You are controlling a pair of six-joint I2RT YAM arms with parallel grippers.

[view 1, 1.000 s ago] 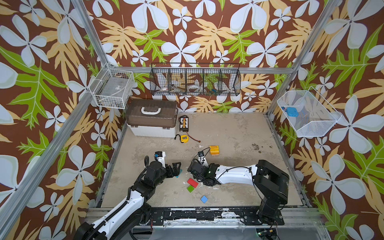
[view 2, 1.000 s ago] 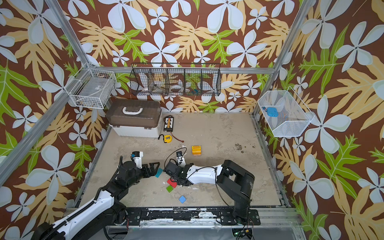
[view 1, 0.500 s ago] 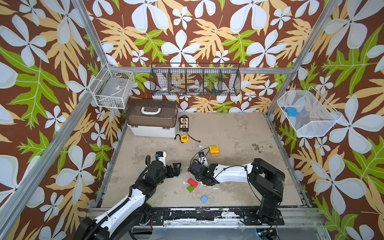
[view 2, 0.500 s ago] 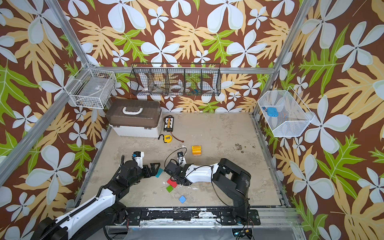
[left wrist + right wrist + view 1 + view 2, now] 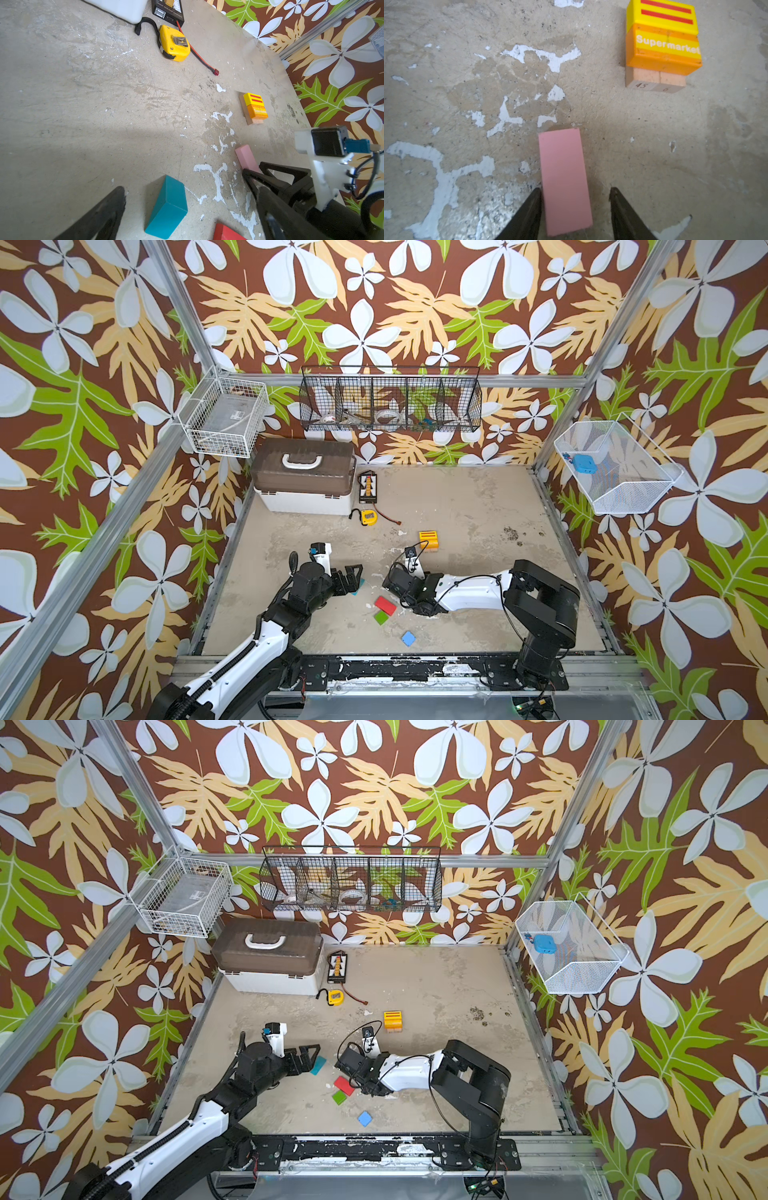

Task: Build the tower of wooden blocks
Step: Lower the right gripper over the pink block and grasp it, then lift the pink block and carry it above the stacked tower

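1. The right pincer (image 5: 574, 188) stands partly apart and straddles one end of the pink block (image 5: 564, 182), which lies flat on the desk (image 5: 446, 93). In the right wrist view one finger (image 5: 529, 212) touches the block's long edge. The other finger stands off, with a strip of bare desk between it and the block, so the block is not clamped.
2. The left pincer (image 5: 351, 576) is spread wide and holds nothing. The left wrist view shows the teal block (image 5: 166, 207) lying on the desk between its fingers, touching neither.
3. In both top views the right arm hides the pink block, and only a sliver of teal shows beside the left pincer. The wrist views show both blocks plainly.
4. The tower (image 5: 662, 45) stands apart from the pink block, farther back on the desk. It has a yellow block with red stripes on top, an orange block under it and plain wood at the base. Only the right wrist view makes the word "Supermarket" on the orange block readable, along with pencilled marks on the wood.
5. The red block (image 5: 385, 605) and the green block (image 5: 380, 617) lie just beside each other near the right pincer. The blue block (image 5: 408, 638) lies apart from them, nearer the front edge. The green and blue blocks show only in the top views.
6. At the back, the yellow tape measure (image 5: 368, 517) lies near the brown-lidded box (image 5: 305, 477).
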